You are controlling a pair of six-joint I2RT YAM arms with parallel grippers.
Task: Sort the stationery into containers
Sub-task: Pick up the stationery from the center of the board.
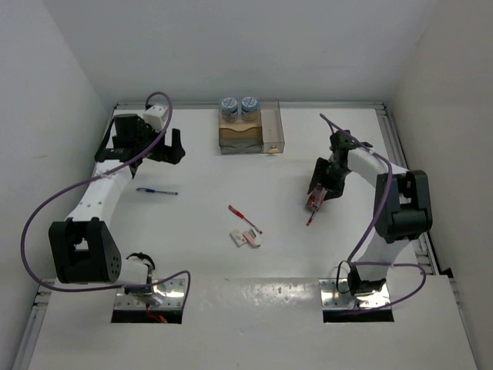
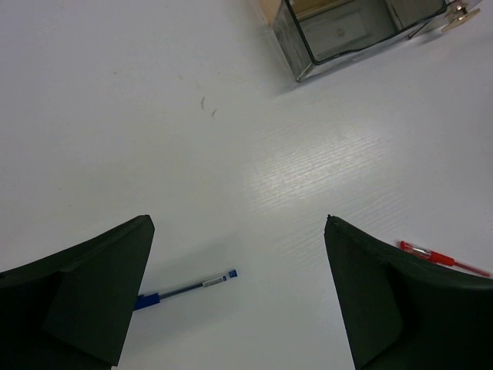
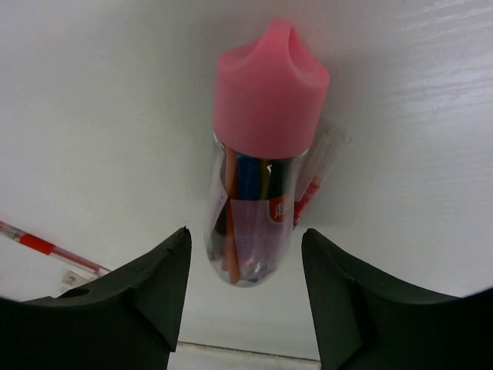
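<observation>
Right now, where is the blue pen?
In the top view the blue pen lies flat on the left side, just nearer the arm bases than the open left gripper and well left of the central red pen.

My left tool (image 1: 163,153) hangs near the table's far-left corner, jaws spread wide; my right tool (image 1: 314,199) points down, jaws parted, nearer the right edge.

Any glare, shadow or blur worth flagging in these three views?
Top view: glare on the shiny plate at the near edge. Left wrist: bright sheen on the table, fingers dark and soft. Right wrist: pink-capped tube sharp, soft shadow to its right.
</observation>
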